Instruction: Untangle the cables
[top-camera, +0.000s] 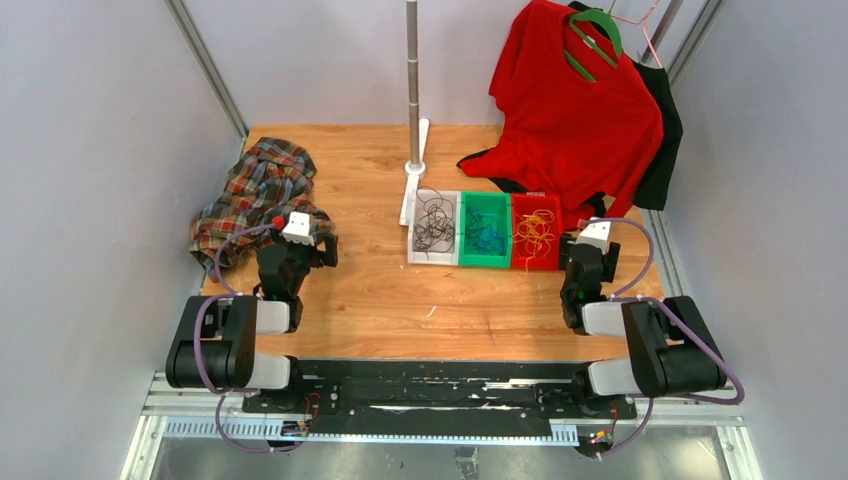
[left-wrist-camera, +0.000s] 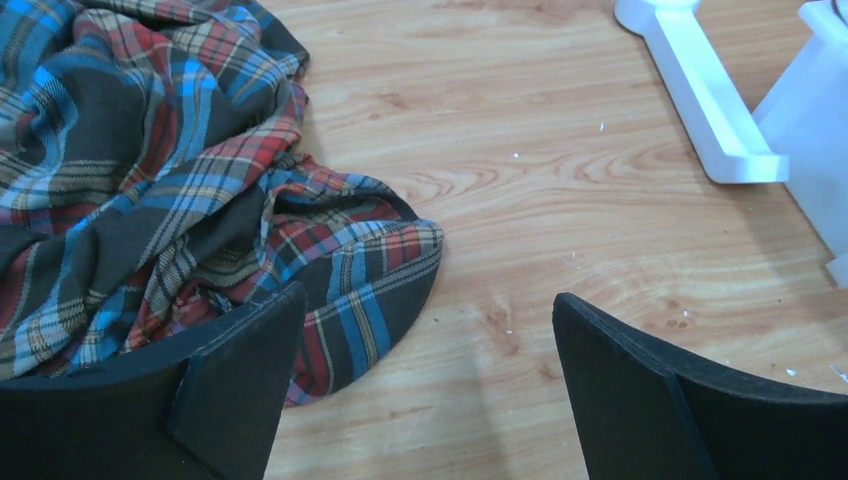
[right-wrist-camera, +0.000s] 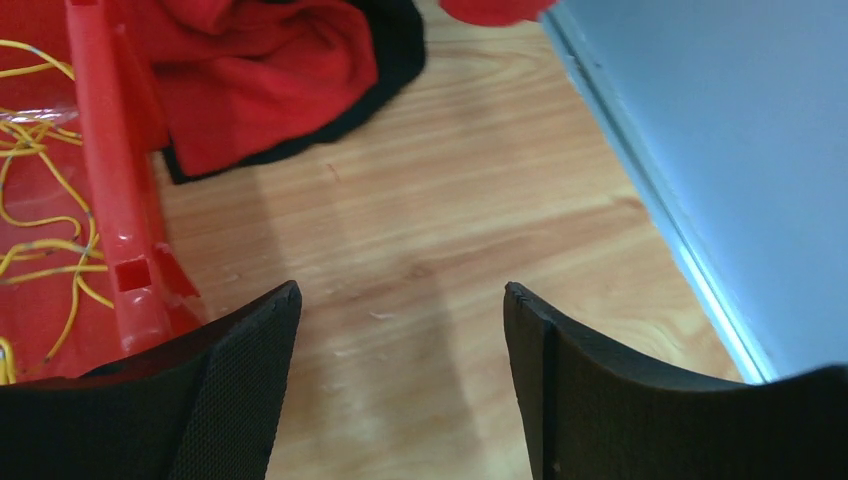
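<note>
A wooden table (top-camera: 380, 300) sits between grey walls, with a metal pole (top-camera: 413, 80) at the back and a red shirt (top-camera: 575, 110) hanging at the far right. From above, a plaid shirt (top-camera: 255, 190) lies crumpled at the left. Three bins stand side by side in the middle: a white bin (top-camera: 432, 259) with the black cables (top-camera: 433, 222), a green bin (top-camera: 484, 262) with the blue cables (top-camera: 484, 238), and a red bin (top-camera: 533, 265) with the yellow cables (top-camera: 536, 232). The left gripper (top-camera: 305, 240) is at the plaid shirt's near edge and the right gripper (top-camera: 588, 250) is just beside the red bin.

In the left wrist view, the black fingers (left-wrist-camera: 240, 370) stand wide apart over bare wood with nothing between them. The plaid cloth is at the left and the pole's white base (left-wrist-camera: 700, 100) at the upper right.

In the right wrist view, the fingers (right-wrist-camera: 250, 370) are likewise spread and empty above the wood. The red bin's wall and its yellow cables are at the left and red cloth lies beyond.
</note>
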